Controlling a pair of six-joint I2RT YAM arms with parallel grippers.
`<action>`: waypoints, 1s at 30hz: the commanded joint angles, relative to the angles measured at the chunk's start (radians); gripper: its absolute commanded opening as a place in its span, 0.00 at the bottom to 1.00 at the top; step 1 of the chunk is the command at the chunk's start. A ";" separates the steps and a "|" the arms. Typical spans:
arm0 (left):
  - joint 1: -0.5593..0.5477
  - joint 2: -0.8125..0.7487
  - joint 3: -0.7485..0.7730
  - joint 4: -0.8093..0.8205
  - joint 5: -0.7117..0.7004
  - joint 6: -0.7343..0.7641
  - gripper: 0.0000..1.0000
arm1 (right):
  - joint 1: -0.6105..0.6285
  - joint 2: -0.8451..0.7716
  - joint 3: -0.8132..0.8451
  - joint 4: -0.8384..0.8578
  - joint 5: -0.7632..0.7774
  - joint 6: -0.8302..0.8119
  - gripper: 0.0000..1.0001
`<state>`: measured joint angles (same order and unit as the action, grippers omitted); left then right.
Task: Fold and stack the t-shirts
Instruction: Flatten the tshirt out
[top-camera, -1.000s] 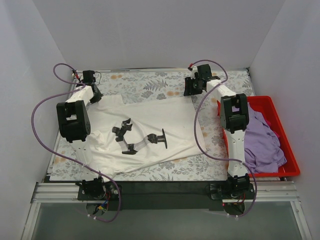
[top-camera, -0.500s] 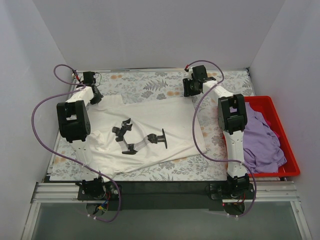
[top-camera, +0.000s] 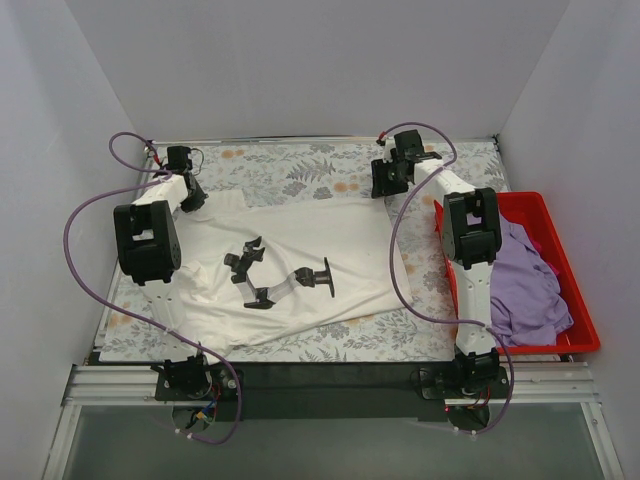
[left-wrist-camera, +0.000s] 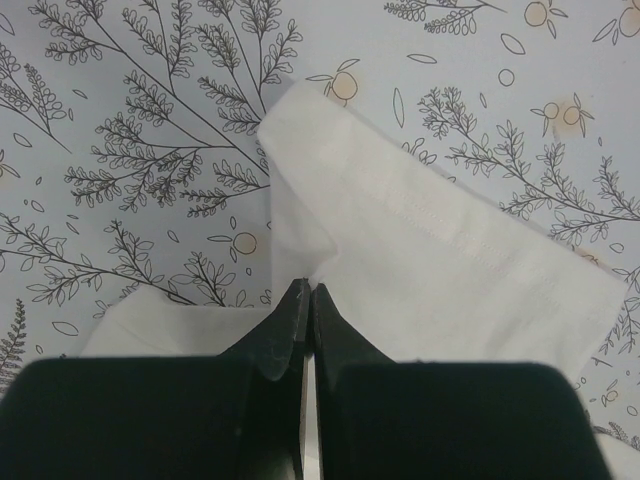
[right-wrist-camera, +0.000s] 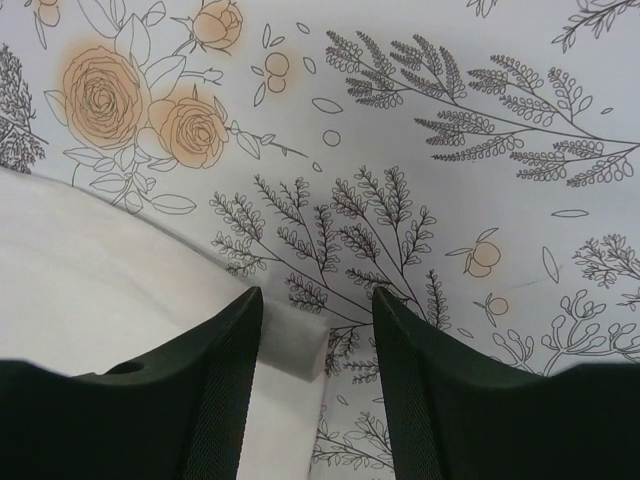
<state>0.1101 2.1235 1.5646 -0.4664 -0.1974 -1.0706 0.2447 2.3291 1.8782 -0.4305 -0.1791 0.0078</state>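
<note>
Spread white tee (top-camera: 300, 255) runs 9-to-3. Left end effector (left-wrist-camera: 305, 300) pinches its 10 o'clock corner. Right end effector (right-wrist-camera: 317, 300), spread, straddles the 2 o'clock corner, not yet gripping.

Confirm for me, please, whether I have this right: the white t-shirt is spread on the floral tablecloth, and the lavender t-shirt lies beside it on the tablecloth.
Not quite. The lavender t-shirt is not on the tablecloth; it lies crumpled in the red bin at the right, as the top external view shows. The white t-shirt is indeed spread on the floral tablecloth.
</note>
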 joint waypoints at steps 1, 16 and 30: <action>0.000 -0.042 -0.005 0.009 0.009 0.005 0.00 | -0.013 -0.020 0.025 -0.086 -0.088 0.000 0.48; 0.000 -0.048 -0.008 0.011 0.033 -0.002 0.00 | -0.013 -0.007 -0.005 -0.062 -0.174 0.003 0.42; 0.000 -0.045 0.040 0.021 0.021 0.012 0.00 | -0.064 -0.023 0.032 0.015 -0.076 0.066 0.01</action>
<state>0.1101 2.1235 1.5654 -0.4660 -0.1741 -1.0698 0.2134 2.3299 1.8717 -0.4679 -0.2977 0.0376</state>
